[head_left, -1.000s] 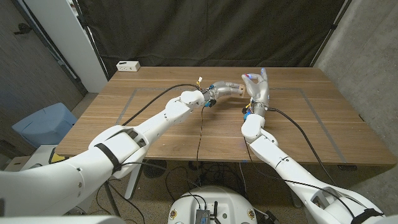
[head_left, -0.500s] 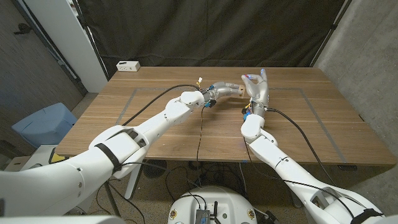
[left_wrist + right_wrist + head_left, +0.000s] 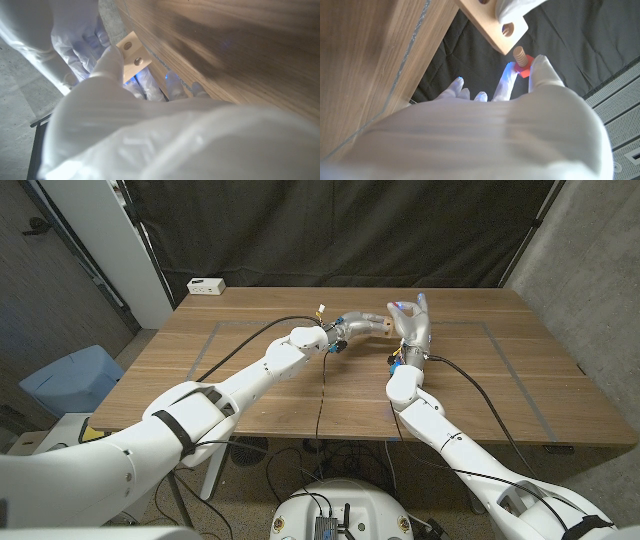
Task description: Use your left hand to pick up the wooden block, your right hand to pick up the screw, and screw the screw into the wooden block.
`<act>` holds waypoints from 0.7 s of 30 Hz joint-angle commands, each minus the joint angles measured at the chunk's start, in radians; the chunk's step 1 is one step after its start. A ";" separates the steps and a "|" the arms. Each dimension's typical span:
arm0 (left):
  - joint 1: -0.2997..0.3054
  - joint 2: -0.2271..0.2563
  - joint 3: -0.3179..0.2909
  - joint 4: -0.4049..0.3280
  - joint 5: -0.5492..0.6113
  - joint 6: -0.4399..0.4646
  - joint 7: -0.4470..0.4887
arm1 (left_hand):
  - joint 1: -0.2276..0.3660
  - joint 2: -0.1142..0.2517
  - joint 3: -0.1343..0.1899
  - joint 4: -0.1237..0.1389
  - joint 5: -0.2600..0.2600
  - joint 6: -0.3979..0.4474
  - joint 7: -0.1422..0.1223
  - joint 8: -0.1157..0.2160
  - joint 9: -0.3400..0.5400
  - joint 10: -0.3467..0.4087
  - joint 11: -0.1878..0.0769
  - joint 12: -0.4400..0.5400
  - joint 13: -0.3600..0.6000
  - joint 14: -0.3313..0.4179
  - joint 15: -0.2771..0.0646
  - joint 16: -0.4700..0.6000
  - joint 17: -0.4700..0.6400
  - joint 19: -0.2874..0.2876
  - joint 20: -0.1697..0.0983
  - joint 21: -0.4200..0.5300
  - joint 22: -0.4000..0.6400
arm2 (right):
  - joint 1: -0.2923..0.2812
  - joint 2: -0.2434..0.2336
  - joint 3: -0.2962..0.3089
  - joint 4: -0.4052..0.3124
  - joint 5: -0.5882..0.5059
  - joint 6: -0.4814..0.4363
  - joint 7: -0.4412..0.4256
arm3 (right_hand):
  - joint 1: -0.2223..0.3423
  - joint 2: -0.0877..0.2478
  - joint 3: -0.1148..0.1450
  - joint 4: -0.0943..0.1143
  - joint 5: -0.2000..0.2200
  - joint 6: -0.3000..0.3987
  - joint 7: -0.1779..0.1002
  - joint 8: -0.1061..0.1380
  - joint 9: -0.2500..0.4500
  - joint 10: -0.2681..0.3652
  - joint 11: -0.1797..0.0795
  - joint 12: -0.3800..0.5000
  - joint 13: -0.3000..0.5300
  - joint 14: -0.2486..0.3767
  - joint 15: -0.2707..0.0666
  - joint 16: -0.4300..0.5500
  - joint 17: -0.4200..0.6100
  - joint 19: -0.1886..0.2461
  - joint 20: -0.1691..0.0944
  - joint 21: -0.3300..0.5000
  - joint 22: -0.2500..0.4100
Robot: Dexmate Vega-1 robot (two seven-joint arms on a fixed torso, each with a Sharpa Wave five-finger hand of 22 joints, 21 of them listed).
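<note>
Above table centre: left robot hand still grips wooden block; right robot hand pinching screw, barely shifted.

Pale flat wooden block with drilled round holes: bare, matt, smooth-sanded wood. Screw with ribbed tan wooden shank and red plastic-looking head: matt. Brown wooden table: visible grain, low satin sheen. Hands, left and right: white cloth-like covering, finely ribbed, matt. Black backdrop: matt cloth, creased.

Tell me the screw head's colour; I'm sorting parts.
Red head on the screw, with a tan threaded shaft; clearest in the right wrist view.
</note>
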 commanded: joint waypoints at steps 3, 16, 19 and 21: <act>0.000 0.004 -0.003 0.002 -0.002 -0.004 -0.006 | 0.003 0.012 0.000 0.005 0.008 0.011 0.000 0.003 0.003 0.005 0.000 -0.003 0.002 0.006 -0.028 0.003 0.002 -0.002 0.001 0.006 0.002 | 0.000 0.006 -0.005 0.007 0.002 0.001 -0.007 | 0.003 0.009 0.001 0.004 -0.003 0.003 -0.007 0.006 0.001 0.000 -0.008 0.004 0.005 0.007 -0.015 0.001 0.002 -0.007 -0.002 0.000 0.004; 0.000 0.001 -0.004 0.008 -0.005 -0.007 -0.010 | 0.002 0.013 -0.001 0.006 0.008 0.011 0.004 0.004 0.003 0.004 0.000 -0.003 0.002 0.005 -0.028 0.002 0.003 -0.002 0.001 0.006 0.002 | -0.002 0.009 -0.008 0.006 0.003 -0.009 -0.010 | 0.003 0.010 0.001 0.003 -0.003 0.007 -0.008 0.008 -0.001 0.004 -0.008 0.006 0.005 0.010 -0.015 0.001 0.002 -0.008 -0.002 0.000 0.004; -0.001 -0.002 -0.003 0.012 -0.005 -0.010 -0.009 | 0.002 0.013 -0.001 0.006 0.008 0.010 0.004 0.003 0.003 0.004 0.000 -0.003 0.002 0.007 -0.029 0.003 0.003 -0.002 0.001 0.007 0.002 | -0.002 0.008 -0.009 0.005 0.004 -0.011 -0.008 | 0.004 0.010 0.001 0.003 -0.003 0.007 -0.008 0.009 -0.001 0.005 -0.008 0.006 0.005 0.010 -0.014 0.001 0.002 -0.008 -0.002 0.000 0.003; -0.001 -0.004 -0.003 0.016 -0.005 -0.012 -0.010 | 0.002 0.014 -0.001 0.007 0.008 0.009 0.003 0.003 0.003 0.005 0.000 -0.003 0.002 0.006 -0.028 0.003 0.003 -0.002 0.002 0.007 0.002 | -0.002 0.008 -0.009 0.005 0.005 -0.013 -0.007 | 0.004 0.011 0.001 0.003 -0.003 0.008 -0.008 0.009 -0.001 0.006 -0.008 0.006 0.005 0.010 -0.013 0.001 0.002 -0.009 -0.002 0.000 0.004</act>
